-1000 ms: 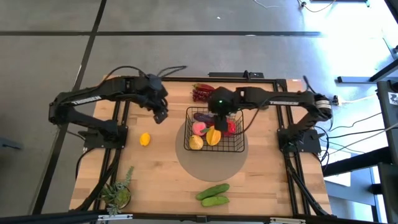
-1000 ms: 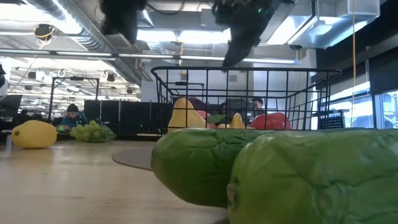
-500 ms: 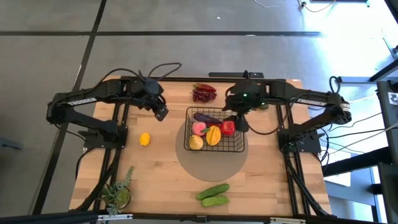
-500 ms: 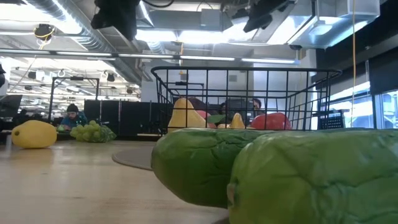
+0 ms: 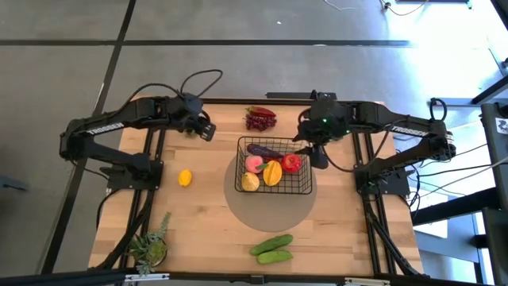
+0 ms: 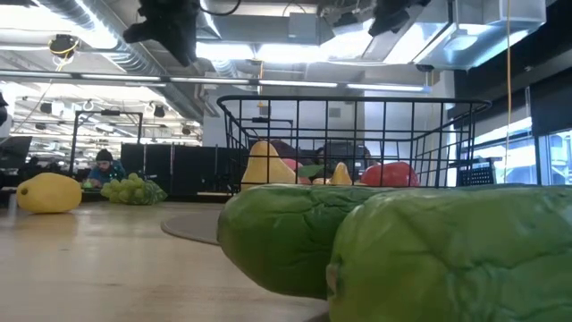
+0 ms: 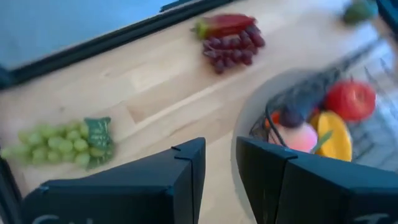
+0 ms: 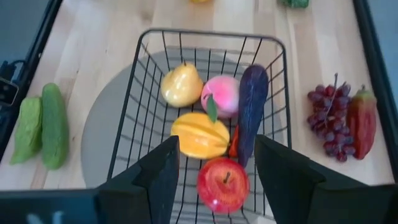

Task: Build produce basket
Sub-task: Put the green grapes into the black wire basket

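The black wire-mesh rectangular basket [image 5: 274,168] sits mid-table on a grey round mat [image 5: 270,200], holding a red apple [image 5: 291,163], orange star fruit [image 5: 272,173], pink peach [image 5: 254,164], yellow pear [image 5: 249,182] and purple eggplant [image 5: 264,149]. The right gripper [image 5: 318,157] hovers at the basket's right edge, jaws wide and empty. The left gripper [image 5: 205,132] hangs above the wooden table [image 5: 198,222] well left of the basket, jaws narrowly parted, empty, arm outstretched.

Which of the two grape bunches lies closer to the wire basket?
The purple grape bunch, just beyond the black wire-mesh basket's far rim. The green grape bunch lies farther out, toward the table's left side.
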Robot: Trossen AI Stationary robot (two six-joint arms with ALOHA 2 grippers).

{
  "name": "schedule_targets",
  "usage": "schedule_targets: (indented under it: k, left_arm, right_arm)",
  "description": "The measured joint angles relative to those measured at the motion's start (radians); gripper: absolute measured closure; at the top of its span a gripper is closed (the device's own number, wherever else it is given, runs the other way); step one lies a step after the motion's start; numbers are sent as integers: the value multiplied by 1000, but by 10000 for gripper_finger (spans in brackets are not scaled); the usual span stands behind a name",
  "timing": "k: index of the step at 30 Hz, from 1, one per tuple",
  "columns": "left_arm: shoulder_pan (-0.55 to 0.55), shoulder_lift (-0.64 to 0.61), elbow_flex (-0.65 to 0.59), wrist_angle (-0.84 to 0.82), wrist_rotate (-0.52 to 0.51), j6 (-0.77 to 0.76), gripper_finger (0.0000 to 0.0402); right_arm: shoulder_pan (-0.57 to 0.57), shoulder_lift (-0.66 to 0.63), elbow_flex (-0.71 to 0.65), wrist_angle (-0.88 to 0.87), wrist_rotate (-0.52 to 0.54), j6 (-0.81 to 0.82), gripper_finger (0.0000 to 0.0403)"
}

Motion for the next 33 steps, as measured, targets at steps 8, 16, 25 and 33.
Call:
schedule_targets:
  k: [8,16,25,33]
  left_arm:
    - [150,39,0,-10,61,-145,321]
    - [331,137,0,-64,169,-22,321]
    - [463,258,0,-208,211,145,321]
    - [532,371,0,-270,206,216,321]
  right_arm:
    - [0,0,0,-39,0,0,204]
    - [0,0,0,-88,0,0,204]
    - [0,0,0,-110,0,0,204]
    - [0,0,0,-118,0,0,204]
